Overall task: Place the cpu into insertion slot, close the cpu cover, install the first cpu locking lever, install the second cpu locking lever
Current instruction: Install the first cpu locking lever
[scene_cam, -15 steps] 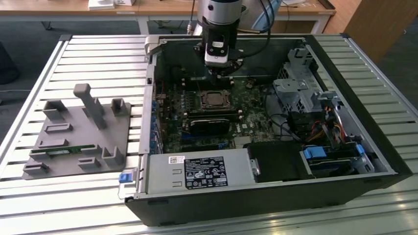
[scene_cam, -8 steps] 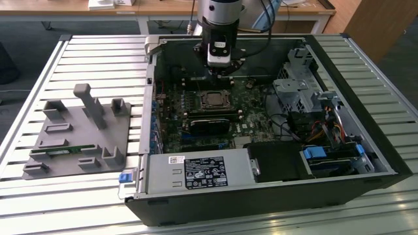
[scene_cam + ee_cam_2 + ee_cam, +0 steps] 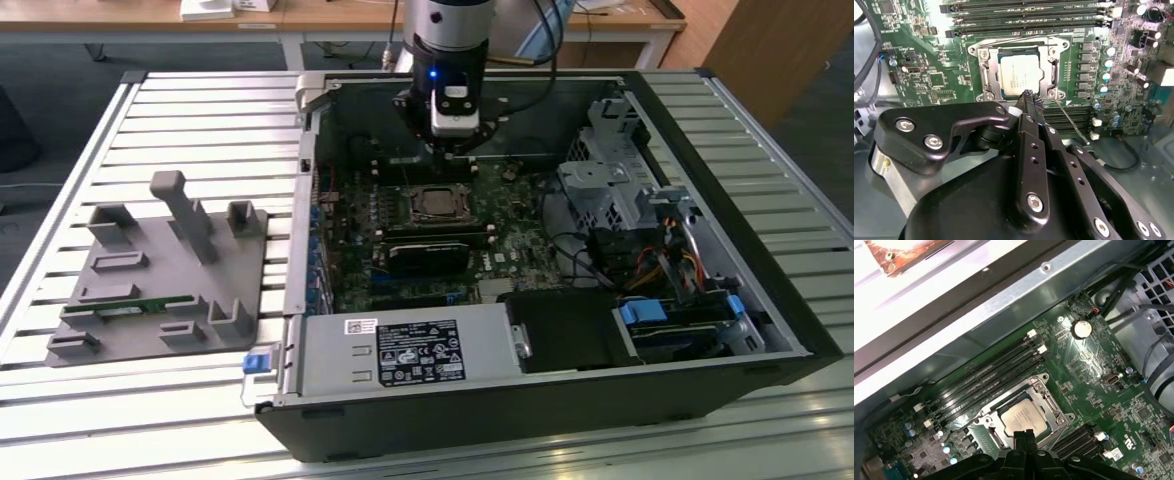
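The cpu [image 3: 1021, 75] [image 3: 1024, 419] lies flat in the insertion slot [image 3: 434, 203], its silver top showing. The cpu cover [image 3: 985, 75] [image 3: 1052, 405] is folded down around it as a metal frame. A thin metal locking lever [image 3: 1070, 121] angles out from the socket's corner, beside the memory slots. My gripper [image 3: 1029, 96] [image 3: 1024, 436] [image 3: 455, 152] hovers just above the socket's edge. Its black fingers are pressed together, shut, with nothing between them.
Long black memory slots [image 3: 989, 372] [image 3: 1074, 117] flank the socket on both sides. The case wall [image 3: 1004, 305] runs close behind. In the exterior view a drive cage and cables [image 3: 627, 200] stand to the right, and a grey fixture [image 3: 160, 270] sits outside to the left.
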Controlling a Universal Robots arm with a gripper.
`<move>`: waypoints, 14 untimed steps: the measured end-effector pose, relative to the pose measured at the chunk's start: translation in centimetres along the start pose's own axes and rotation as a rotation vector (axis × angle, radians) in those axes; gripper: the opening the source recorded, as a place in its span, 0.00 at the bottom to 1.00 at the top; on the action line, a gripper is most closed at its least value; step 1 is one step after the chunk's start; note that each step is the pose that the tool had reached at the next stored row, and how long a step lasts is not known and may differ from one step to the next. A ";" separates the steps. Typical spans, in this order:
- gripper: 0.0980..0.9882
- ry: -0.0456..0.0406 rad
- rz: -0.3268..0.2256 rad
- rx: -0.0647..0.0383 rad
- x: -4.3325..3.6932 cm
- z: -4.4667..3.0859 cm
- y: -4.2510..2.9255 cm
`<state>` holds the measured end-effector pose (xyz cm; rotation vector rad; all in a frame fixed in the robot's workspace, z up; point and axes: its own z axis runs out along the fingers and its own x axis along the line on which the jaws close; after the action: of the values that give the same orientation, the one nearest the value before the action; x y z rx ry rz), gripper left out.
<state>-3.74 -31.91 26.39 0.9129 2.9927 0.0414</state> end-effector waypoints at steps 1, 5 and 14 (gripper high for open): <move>0.01 0.0002 -0.009 0.000 0.00 0.00 0.00; 0.01 0.0012 -0.042 0.000 0.00 0.01 0.00; 0.01 0.0033 -0.116 0.000 0.00 0.01 0.00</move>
<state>-3.74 -31.91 26.38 0.7386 3.0420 0.0424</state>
